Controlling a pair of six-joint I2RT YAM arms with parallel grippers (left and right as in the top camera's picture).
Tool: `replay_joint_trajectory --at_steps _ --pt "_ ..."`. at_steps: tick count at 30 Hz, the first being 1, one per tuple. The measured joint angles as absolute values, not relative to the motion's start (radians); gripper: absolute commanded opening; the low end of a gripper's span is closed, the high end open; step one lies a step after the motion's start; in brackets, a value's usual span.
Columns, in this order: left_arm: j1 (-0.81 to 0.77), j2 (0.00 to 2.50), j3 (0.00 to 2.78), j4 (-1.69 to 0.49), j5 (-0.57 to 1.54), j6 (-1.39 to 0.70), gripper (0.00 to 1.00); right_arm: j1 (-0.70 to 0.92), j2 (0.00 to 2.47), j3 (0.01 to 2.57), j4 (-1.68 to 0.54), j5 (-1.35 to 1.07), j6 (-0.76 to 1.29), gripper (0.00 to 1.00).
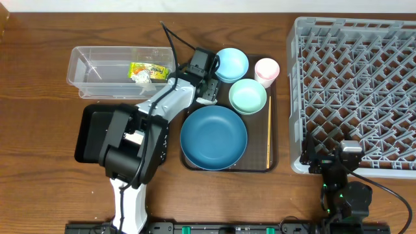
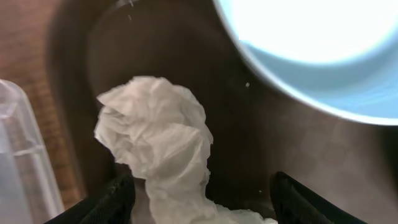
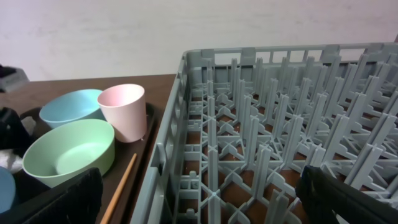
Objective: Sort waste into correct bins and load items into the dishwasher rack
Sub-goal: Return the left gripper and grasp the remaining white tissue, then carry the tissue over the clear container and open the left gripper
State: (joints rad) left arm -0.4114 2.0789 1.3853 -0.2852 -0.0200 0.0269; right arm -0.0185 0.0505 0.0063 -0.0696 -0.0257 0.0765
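Brown wood counter [image 1: 39, 195] is carrying everything: the rack [image 1: 354, 84] is sitting at 3 o'clock, the tub [image 1: 84, 65] at 10 o'clock with the wrapper [image 1: 148, 70] lying inside, and the black tray [image 1: 88, 133] at 9 o'clock, partly under the left arm [image 1: 162, 104]. At centre the brown tray [image 1: 257, 159] is holding the plate [image 1: 213, 138], blue bowl [image 1: 231, 64], mint bowl [image 1: 247, 95], cup [image 1: 266, 69] and chopsticks [image 1: 269, 136]; none is in the rack yet.

The left pincer [image 1: 207, 92] is reaching into the brown tray's 11 o'clock corner, just beside the blue bowl. Its wrist view is showing the tissue [image 2: 155, 137] crumpled between released jaws, with a gap on one side, so nothing is being grasped. The right pincer [image 3: 199, 202] is hanging released and empty at the rack's 7 o'clock corner.

The closing looks like the risky part. The tissue is sitting off-centre, so the jaws may be pinching only a loose fold, and the wad could slip out or tear on the lift. The blue bowl's rim is looming close at 1 o'clock in the wrist view; a sideways correction could be knocking it toward the cup. A dangling tail could also be snagging a bin wall.
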Motion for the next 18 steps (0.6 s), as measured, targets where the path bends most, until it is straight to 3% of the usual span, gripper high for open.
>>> replay_joint_trajectory --at_steps 4,10,12,15,18 --pt "-0.411 2.085 1.385 -0.285 -0.026 0.027 0.69 -0.019 0.051 0.006 -0.070 -0.026 0.076 0.99" --pt "-0.411 2.085 1.386 -0.298 -0.027 0.028 0.51 -0.019 0.051 0.006 -0.070 -0.026 0.076 0.99" --pt "-0.411 2.085 1.385 -0.306 -0.026 0.027 0.40 -0.019 0.051 0.006 -0.070 -0.026 0.076 0.99" --pt "-0.411 2.085 1.386 -0.307 -0.026 0.028 0.15 -0.019 0.051 0.006 -0.070 -0.026 0.076 0.99" --pt "-0.411 2.085 1.386 -0.308 -0.025 0.029 0.06 -0.019 0.051 0.006 -0.070 -0.026 0.076 0.99"
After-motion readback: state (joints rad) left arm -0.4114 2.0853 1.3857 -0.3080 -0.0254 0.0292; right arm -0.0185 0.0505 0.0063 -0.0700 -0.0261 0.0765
